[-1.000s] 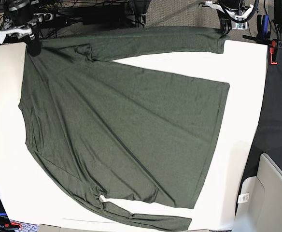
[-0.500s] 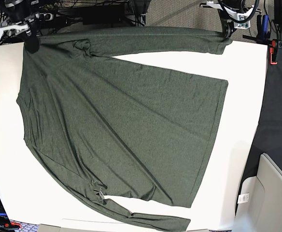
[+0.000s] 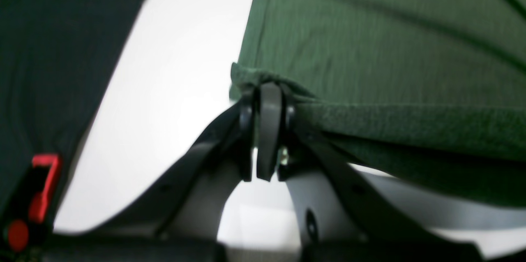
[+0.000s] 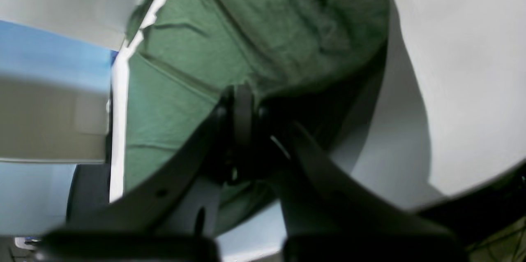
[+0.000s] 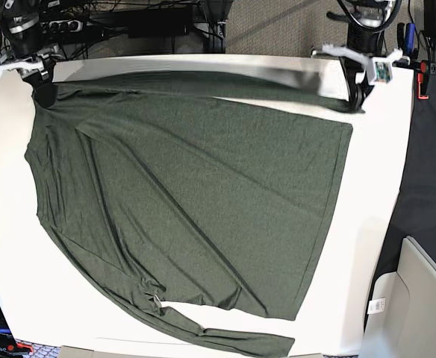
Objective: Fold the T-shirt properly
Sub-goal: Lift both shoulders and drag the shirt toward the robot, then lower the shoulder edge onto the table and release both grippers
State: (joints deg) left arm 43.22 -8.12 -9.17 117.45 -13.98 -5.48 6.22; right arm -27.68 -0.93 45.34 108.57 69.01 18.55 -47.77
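Olive-green knit T-shirt (image 5: 195,194) spread across white table (image 5: 367,246), far sleeve lifted over the body mid-fold. Left gripper (image 5: 356,95), jaws pressed together, pinching the sleeve cuff at the shirt's hem end; right gripper (image 5: 40,73), likewise clamped on fabric near the shoulder. Step in hand, apparently: first lengthwise fold, sleeve edge carried inward. Next move likely calls for laying that edge flat and even before letting go. Near sleeve trailing along the table's front edge. Beyond: dark cables (image 5: 128,19), grey carpet (image 5: 278,22), red clamp (image 5: 423,80), black cloth (image 5: 431,171).
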